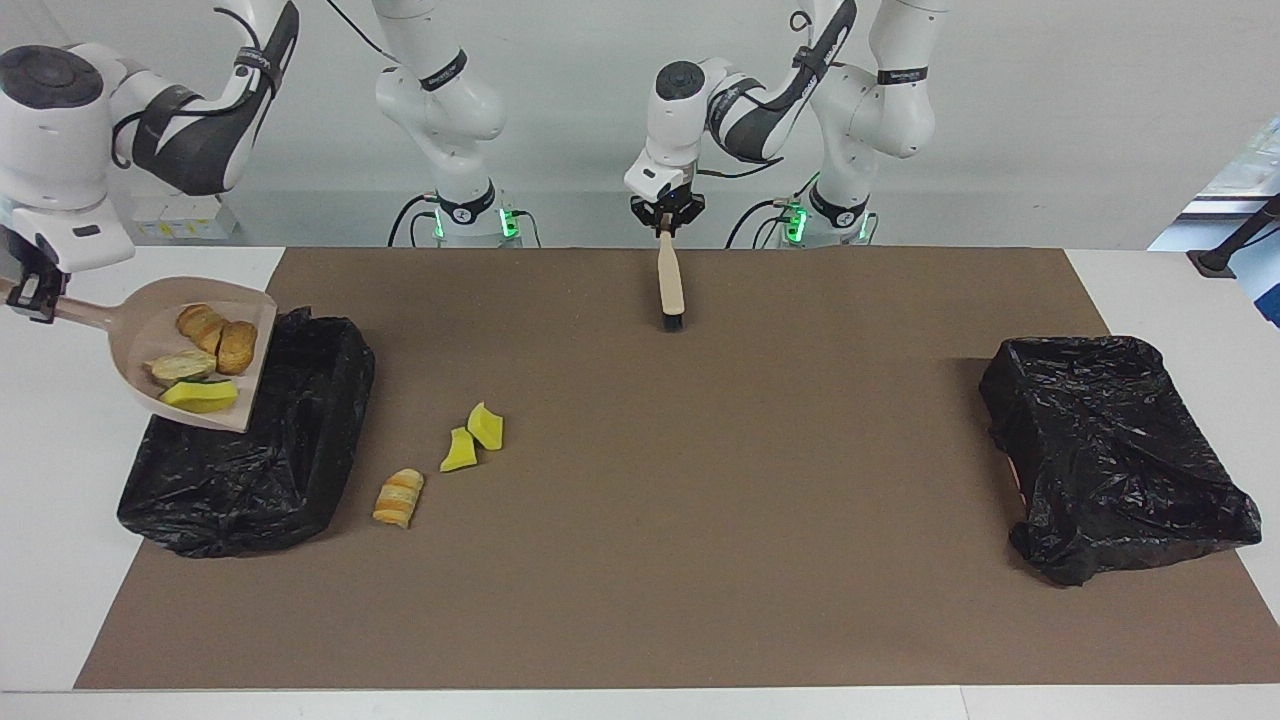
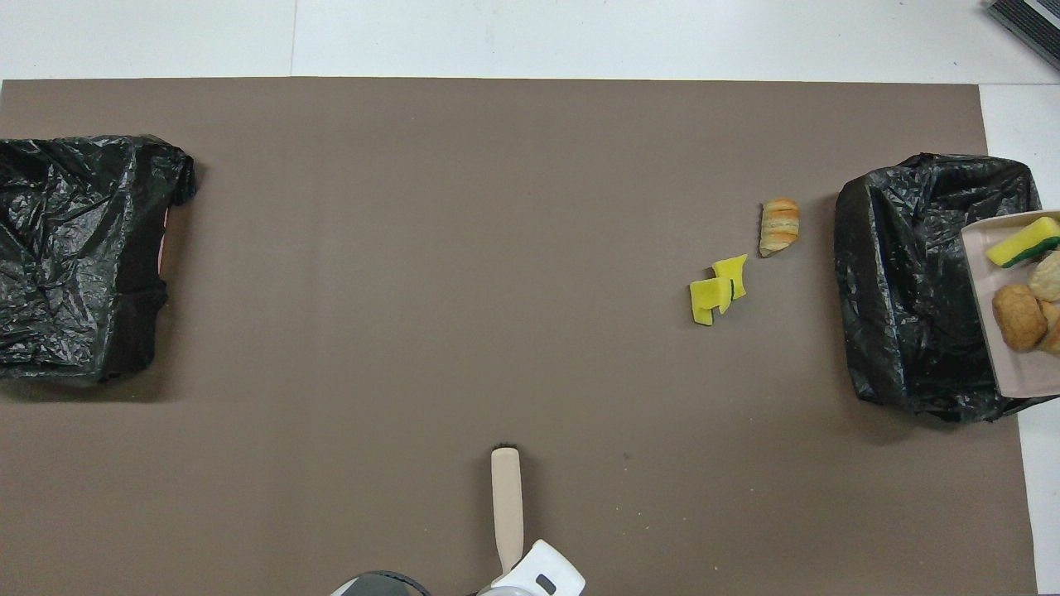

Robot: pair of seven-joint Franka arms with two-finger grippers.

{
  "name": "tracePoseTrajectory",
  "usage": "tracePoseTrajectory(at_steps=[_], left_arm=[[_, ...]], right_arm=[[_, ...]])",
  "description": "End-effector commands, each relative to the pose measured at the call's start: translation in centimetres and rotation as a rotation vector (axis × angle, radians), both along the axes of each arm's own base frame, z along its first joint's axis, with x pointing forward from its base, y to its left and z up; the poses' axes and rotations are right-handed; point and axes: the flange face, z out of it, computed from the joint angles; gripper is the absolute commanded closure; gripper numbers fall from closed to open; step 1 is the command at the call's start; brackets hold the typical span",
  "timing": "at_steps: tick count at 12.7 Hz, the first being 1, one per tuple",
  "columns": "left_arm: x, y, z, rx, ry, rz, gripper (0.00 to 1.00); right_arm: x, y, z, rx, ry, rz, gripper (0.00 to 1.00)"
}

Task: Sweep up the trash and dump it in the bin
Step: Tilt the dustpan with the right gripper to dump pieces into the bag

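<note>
My right gripper [image 1: 30, 292] is shut on the handle of the beige dustpan [image 1: 140, 350], holding it tilted in the air over the black-bagged bin [image 1: 270, 450] at the right arm's end. The dustpan also shows in the overhead view [image 2: 1006, 356]. In it lie several trash pieces: brown bread bits [image 1: 237, 346] and a green-backed yellow sponge [image 1: 200, 396]. On the mat beside that bin lie two yellow sponge pieces [image 1: 486, 426] [image 1: 458, 452] and a bread bit [image 1: 399, 497]. My left gripper [image 1: 665, 225] is shut on a beige brush [image 1: 670, 285] whose dark bristles touch the mat.
A second black-bagged bin [image 1: 1110, 450] stands at the left arm's end of the brown mat [image 1: 700, 560]. White table [image 1: 60, 600] borders the mat. In the overhead view the brush [image 2: 507, 497] sits near the robots' edge, mid-table.
</note>
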Motion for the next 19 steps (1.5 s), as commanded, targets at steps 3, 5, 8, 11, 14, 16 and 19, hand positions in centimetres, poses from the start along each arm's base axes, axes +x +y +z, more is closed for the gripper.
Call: tracePoseTrajectory(at_steps=[3,5,8,11,14,16,19], left_arm=[[-0.1,0.0,-0.1,-0.002,-0.008,0.008,0.76],[0.1,0.2,-0.1,-0.001,-0.007,0.012,0.75],[0.4,0.3,-0.3,0.0,-0.005,0.009,0.73],[0.6,0.4,-0.4,0.003,-0.002,0.012,0.59],[1.1,0.7,-0.5,0.012,0.004,0.015,0.51],[1.8,0.4,-0.4,0.01,0.01,0.018,0.3],[6.8,2.0,2.4,0.032,0.034,-0.016,0.02]], right_arm=[[0.9,-0.2,1.4,-0.085,-0.012,-0.072,1.0],[1.8,1.5,2.0,-0.176,-0.066,-0.121,1.0],[1.5,1.8,2.1,-0.225,-0.131,-0.182,1.0],[1.2,1.7,3.3,-0.242,-0.104,-0.124,1.0],[1.2,5.2,4.8,-0.275,-0.153,0.013,1.0],[0.7,4.4,5.0,-0.303,-0.157,-0.017,1.0],[0.0,2.7,5.4,-0.339,-0.078,0.02,1.0]])
